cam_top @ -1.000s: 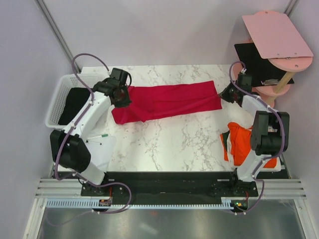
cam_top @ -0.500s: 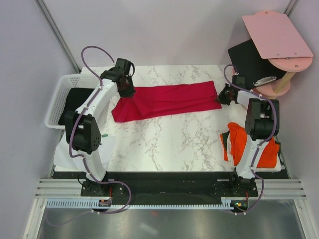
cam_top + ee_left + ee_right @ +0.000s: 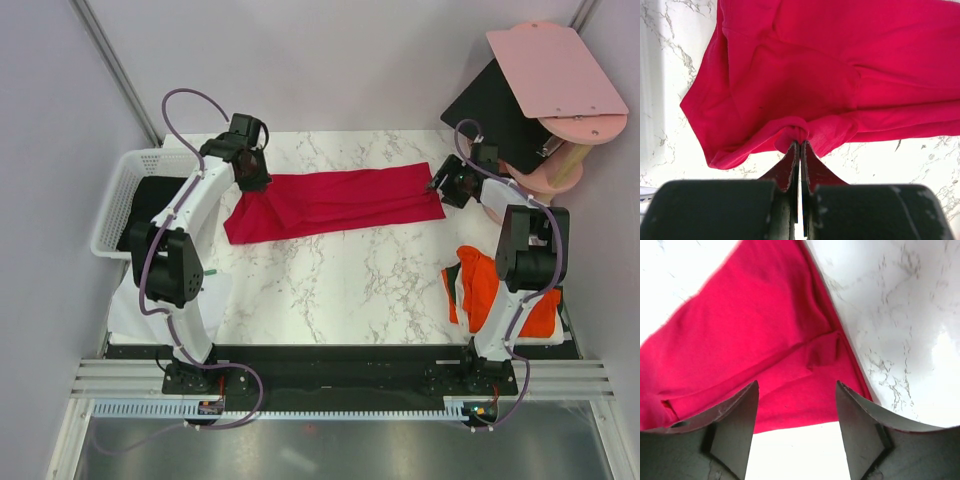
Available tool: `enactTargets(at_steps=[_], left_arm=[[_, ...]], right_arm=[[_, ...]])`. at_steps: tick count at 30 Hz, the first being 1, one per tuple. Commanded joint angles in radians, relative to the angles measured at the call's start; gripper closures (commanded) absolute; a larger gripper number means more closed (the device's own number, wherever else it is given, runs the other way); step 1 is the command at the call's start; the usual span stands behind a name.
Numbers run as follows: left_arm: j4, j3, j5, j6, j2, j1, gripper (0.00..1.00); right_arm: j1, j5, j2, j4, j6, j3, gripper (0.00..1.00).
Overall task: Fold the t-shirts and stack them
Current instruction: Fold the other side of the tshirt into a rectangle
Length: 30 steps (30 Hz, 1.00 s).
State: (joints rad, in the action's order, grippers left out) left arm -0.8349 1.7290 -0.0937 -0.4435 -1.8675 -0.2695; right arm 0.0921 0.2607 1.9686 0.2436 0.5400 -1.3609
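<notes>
A crimson t-shirt lies folded into a long band across the far half of the marble table. At its far left corner, my left gripper is shut on a bunched pinch of the crimson cloth, which puckers at the tips of the left gripper. My right gripper stands open just above the band's right end. In the right wrist view the shirt's corner lies flat below the spread right gripper, touching neither finger. An orange-red t-shirt lies at the right edge. A black t-shirt sits in the basket.
The white mesh basket stands at the left edge. A flat black board leans on a pink stand at the far right, close behind the right arm. A white sheet lies at the near left.
The right gripper has opened and let go of the shirt's right end, which now lies flat. The left arm swung toward the far side, still holding the cloth. The black board shifted.
</notes>
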Motion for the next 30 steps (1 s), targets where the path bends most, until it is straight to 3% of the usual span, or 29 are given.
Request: enactTargets(at_steps=[1,13,30], left_arm=[[0.022,0.041,0.012,0.048,-0.005,0.007,0.98],[0.022,0.006,0.008,0.068,0.010,0.015,0.98],[0.036,-0.059,-0.001,0.083,0.037,0.032,0.98]], right_arm=[[0.001,-0.028,-0.076,-0.037,-0.028,-0.061,0.29],[-0.008,-0.109,-0.185,-0.035,-0.081,-0.076,0.28],[-0.074,-0.035,-0.188,0.020,-0.133,-0.119,0.27]])
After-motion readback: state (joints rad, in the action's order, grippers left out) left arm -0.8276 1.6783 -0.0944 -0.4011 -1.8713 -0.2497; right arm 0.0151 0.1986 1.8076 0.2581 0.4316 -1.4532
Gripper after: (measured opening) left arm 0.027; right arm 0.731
